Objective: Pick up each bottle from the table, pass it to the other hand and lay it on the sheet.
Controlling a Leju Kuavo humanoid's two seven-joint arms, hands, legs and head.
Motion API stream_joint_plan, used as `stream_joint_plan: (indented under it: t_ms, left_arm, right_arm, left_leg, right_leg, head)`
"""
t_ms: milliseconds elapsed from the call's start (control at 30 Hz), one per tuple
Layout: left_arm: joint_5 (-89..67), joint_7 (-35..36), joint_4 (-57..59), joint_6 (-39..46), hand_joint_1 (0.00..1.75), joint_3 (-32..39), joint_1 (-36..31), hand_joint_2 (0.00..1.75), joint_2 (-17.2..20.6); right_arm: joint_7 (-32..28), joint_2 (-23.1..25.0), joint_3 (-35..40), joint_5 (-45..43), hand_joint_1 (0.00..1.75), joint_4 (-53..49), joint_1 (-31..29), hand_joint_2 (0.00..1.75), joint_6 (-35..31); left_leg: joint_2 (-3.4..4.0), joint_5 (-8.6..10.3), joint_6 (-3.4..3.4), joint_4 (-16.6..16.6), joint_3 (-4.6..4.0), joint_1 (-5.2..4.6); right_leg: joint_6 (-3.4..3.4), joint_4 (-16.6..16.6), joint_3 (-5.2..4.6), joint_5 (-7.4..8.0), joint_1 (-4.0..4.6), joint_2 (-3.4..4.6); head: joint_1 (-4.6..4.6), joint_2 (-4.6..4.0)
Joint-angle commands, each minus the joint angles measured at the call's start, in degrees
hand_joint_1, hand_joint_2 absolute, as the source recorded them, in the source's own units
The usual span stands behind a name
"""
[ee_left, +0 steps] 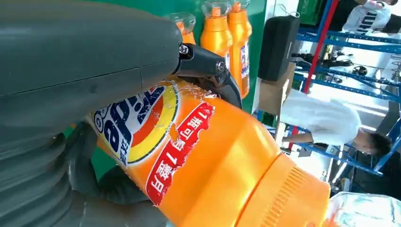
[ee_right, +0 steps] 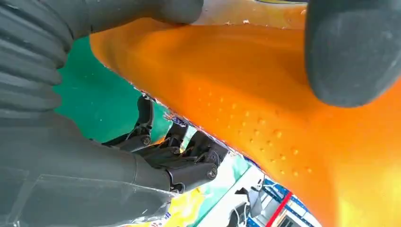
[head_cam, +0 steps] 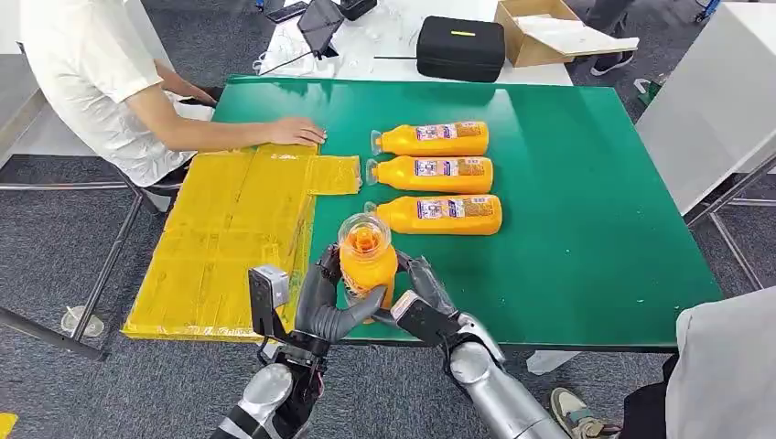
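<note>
Both hands clamp one upright orange plastic bottle (head_cam: 367, 259) at the green counter's (head_cam: 586, 229) near edge — left hand (head_cam: 331, 306), right hand (head_cam: 423, 297), fingers wrapped. Three orange bottles (head_cam: 437, 176) lie beyond; a person's hand (head_cam: 295, 132) rests on the yellow sheet (head_cam: 229, 238). The left wrist view shows the label.

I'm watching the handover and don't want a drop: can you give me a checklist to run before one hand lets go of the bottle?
1. Left hand on the held bottle: ok, its fingers wrap the body in the head and left wrist views.
2. Right hand on the bottle: ok, it touches the other side; how firm its grip is, cannot tell.
3. Bottle upright, cap up: ok.
4. Yellow sheet free to receive it: ok, nothing lies on its near part.
5. Person's hand away from the drop spot: ok, it rests at the sheet's far edge.
6. Three bottles waiting on the green table: ok, lying in a row.
</note>
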Motion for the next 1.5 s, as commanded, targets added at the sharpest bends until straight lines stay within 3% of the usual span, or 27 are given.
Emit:
stream_joint_plan:
  t_ms: [33, 233, 300, 333, 400, 667, 733, 767, 933, 967, 1167, 1233, 1400, 1467, 1500]
  left_arm:
    - [-0.16, 0.17, 2.63, -0.83, 1.75, -2.93, -1.61, 1.75, 1.25]
    - [-1.02, 0.5, 3.15, -4.44, 1.75, -4.28, -1.76, 1.75, 1.92]
    - [-1.08, 0.45, 3.09, -4.19, 1.75, -3.66, -1.69, 1.75, 1.66]
    - [-1.32, 0.11, 2.38, -3.1, 1.75, -2.95, -1.52, 1.75, 1.52]
    - [-1.11, -0.09, -0.82, -1.82, 1.75, -1.54, -0.73, 1.75, 1.63]
    - [-8.54, -0.49, -10.32, 8.91, 1.75, -1.24, 2.28, 1.75, 3.87]
    - [-11.42, -0.92, -10.18, 10.52, 1.75, -2.15, 2.96, 1.75, 4.38]
    - [-11.72, -0.93, -10.49, 10.51, 1.75, -2.26, 3.58, 1.75, 4.48]
    - [-11.83, -0.98, -10.93, 10.5, 1.75, -2.35, 3.97, 1.75, 4.64]
    - [-11.76, -0.88, -11.22, 10.43, 1.75, -2.34, 4.02, 1.75, 4.61]
    - [-16.76, -1.85, -13.21, 15.51, 1.75, -1.31, 5.62, 1.75, 5.05]
    - [-23.73, -2.99, -13.11, 22.5, 1.75, -0.88, 5.28, 1.75, 5.01]
    - [-45.32, 5.6, -6.26, 33.5, 1.75, 0.64, 2.92, 1.75, 6.07]
    - [-45.18, 4.68, -4.76, 33.14, 1.75, 1.83, 2.66, 1.75, 5.95]
    - [-51.85, 7.06, -2.36, 34.87, 1.75, 2.75, 2.06, 1.75, 5.78]
  right_arm:
    - [0.02, -0.03, 0.16, -0.53, 1.08, 0.48, -1.82, 1.75, 0.59]
    - [-0.28, 0.4, -0.25, -1.1, 0.89, 0.3, -2.21, 1.75, 1.28]
    - [-0.33, 0.36, -0.38, -1.18, 0.59, -0.2, -2.0, 1.75, 1.37]
    - [-0.34, 0.34, -0.72, -1.37, 0.21, -0.58, -1.67, 1.75, 1.25]
    - [-0.18, 0.27, -1.53, -1.74, 0.0, -1.34, -0.68, 1.75, 0.78]
    - [-1.3, 0.01, -3.44, -0.23, 0.0, -4.12, 4.28, 1.75, -3.77]
    - [-1.97, -0.32, -4.57, 2.23, 0.0, -5.51, 6.26, 1.75, -7.84]
    - [-2.38, -0.53, -5.31, 3.98, 0.0, -6.43, 7.41, 1.75, -10.5]
    - [-2.37, -0.78, -5.39, 4.0, 0.0, -6.88, 7.85, 1.75, -10.43]
    - [-2.32, -0.69, -5.79, 4.82, 0.0, -7.48, 8.16, 0.0, -11.7]
    - [-2.89, -2.02, -9.55, 7.51, 0.0, -12.26, 13.56, 0.0, -14.62]
    - [-4.35, -2.08, -10.32, 8.26, 0.0, -13.2, 14.55, 0.0, -15.52]
    - [-5.6, -1.06, -12.73, 9.49, 0.0, -15.72, 15.75, 0.0, -18.06]
    - [-5.6, -0.99, -13.21, 9.5, 0.0, -15.93, 15.78, 0.0, -17.98]
    - [-5.94, -0.44, -14.13, 9.64, 0.0, -15.93, 15.81, 1.75, -17.85]
  left_leg:
    - [0.04, -0.11, -0.01, 0.01, 0.23, 0.01]
    - [0.06, -0.13, -0.02, 0.01, 0.28, 0.01]
    - [0.08, -0.15, -0.02, 0.03, 0.29, 0.02]
    - [0.05, -0.07, -0.01, -0.01, 0.17, -0.02]
    - [0.04, -0.08, -0.01, 0.0, 0.17, 0.0]
    - [0.0, -0.12, -0.02, -0.01, 0.24, 0.03]
    - [0.01, -0.2, -0.03, 0.0, 0.39, 0.05]
    - [-0.05, -0.15, -0.02, -0.05, 0.34, 0.03]
    - [-0.01, -0.09, 0.0, -0.02, 0.15, -0.01]
    - [0.02, -0.17, -0.01, 0.01, 0.26, 0.01]
    - [-0.14, -0.1, -0.01, -0.03, 0.15, 0.01]
    - [-0.1, -0.25, -0.02, 0.02, 0.38, 0.03]
    - [-0.06, -0.13, -0.02, -0.02, 0.2, 0.01]
    - [-0.05, -0.08, -0.03, -0.07, 0.21, 0.01]
    - [-0.01, -0.14, -0.03, -0.06, 0.34, 0.02]
  right_leg:
    - [-0.09, 0.01, 0.22, -0.09, 0.02, 0.06]
    - [-0.1, 0.01, 0.25, -0.1, 0.02, 0.08]
    - [-0.11, 0.02, 0.26, -0.11, 0.03, 0.1]
    - [-0.07, 0.01, 0.14, -0.06, -0.01, 0.07]
    - [-0.07, 0.0, 0.16, -0.07, 0.01, 0.05]
    - [-0.1, -0.01, 0.24, -0.12, 0.03, 0.01]
    - [-0.15, -0.01, 0.4, -0.19, 0.06, 0.03]
    - [-0.11, -0.05, 0.36, -0.16, 0.04, -0.03]
    - [-0.07, -0.01, 0.13, -0.1, 0.0, 0.01]
    - [-0.1, 0.0, 0.25, -0.15, 0.02, 0.04]
    - [-0.08, -0.04, 0.17, -0.14, 0.02, -0.12]
    - [-0.14, 0.0, 0.4, -0.26, 0.05, -0.07]
    - [-0.1, -0.02, 0.19, -0.14, 0.02, -0.04]
    - [-0.11, -0.06, 0.2, -0.09, 0.02, -0.02]
    - [-0.14, -0.05, 0.31, -0.14, 0.03, 0.02]
  head:
    - [0.0, 0.0]
    - [0.0, 0.0]
    - [0.0, 0.0]
    - [0.0, 0.0]
    - [0.0, 0.0]
    - [0.02, 0.0]
    - [0.0, 0.0]
    - [0.0, 0.0]
    - [0.0, 0.0]
    - [0.0, 0.0]
    - [0.0, 0.0]
    - [0.0, 0.0]
    - [0.0, 0.0]
    - [0.0, 0.0]
    - [0.0, 0.0]
